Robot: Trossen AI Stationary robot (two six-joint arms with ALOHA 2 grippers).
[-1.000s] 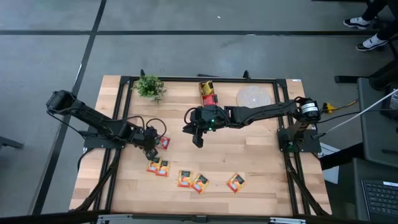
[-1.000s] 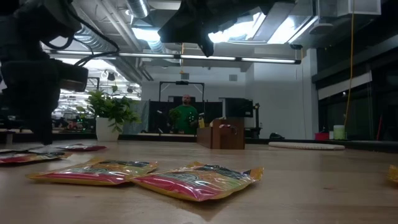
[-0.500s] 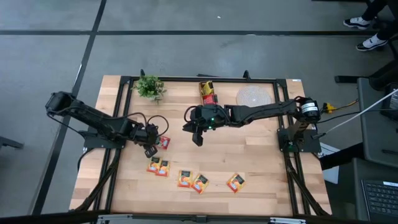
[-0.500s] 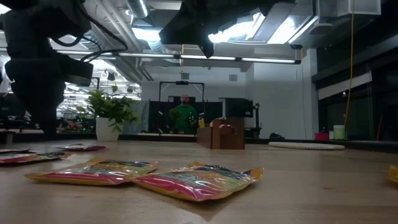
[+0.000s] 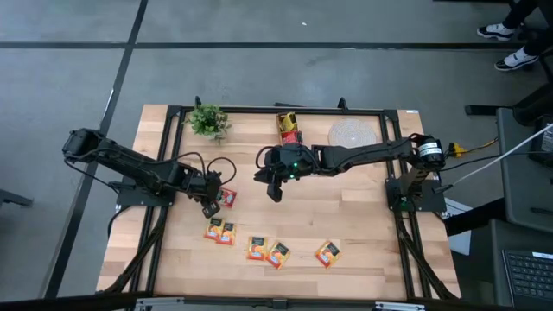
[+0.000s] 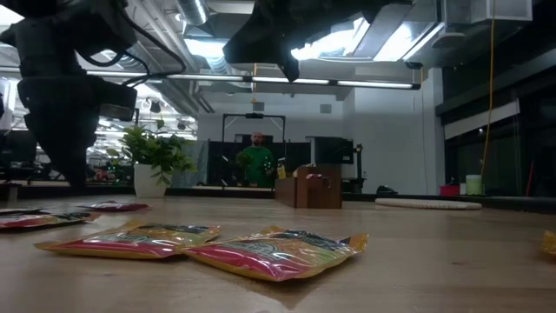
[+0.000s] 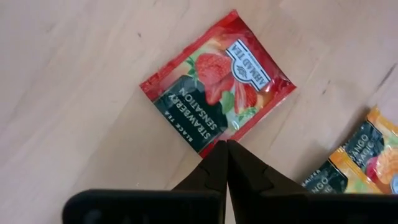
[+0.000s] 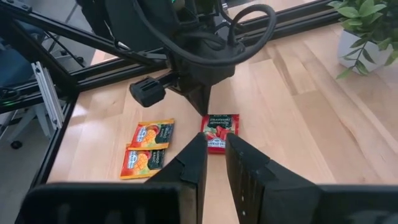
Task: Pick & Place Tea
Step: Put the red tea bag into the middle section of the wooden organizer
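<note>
High view: the left gripper (image 5: pixel 210 205) sits left of centre in the frame, low over the pale wooden table (image 5: pixel 363 233), its tip just beside a red square strawberry tea sachet (image 5: pixel 228 198). Five orange square tea sachets lie lower down: a touching pair (image 5: pixel 219 231), another pair (image 5: pixel 267 251) and a single one (image 5: pixel 327 253). The right gripper (image 5: pixel 275 192) hangs near the middle. At the top edge stand a small green potted plant (image 5: pixel 207 120), a box of tea packets (image 5: pixel 289 129) and a round pale woven mat (image 5: pixel 352 134).

Low view: two orange sachets with pink edges (image 6: pixel 204 245) lie in the lower centre; a person in green (image 6: pixel 257 163) stands far behind.

Left wrist view: the left fingers (image 7: pixel 219 169) are pressed together with nothing between them, their tips at the edge of the red sachet (image 7: pixel 217 89), whether touching cannot be told.

Right wrist view: the right fingers (image 8: pixel 194 163) stand a narrow gap apart, holding nothing, above the table; the red sachet (image 8: pixel 219 131) lies beyond, with the orange pair (image 8: pixel 147 148) at centre left.
</note>
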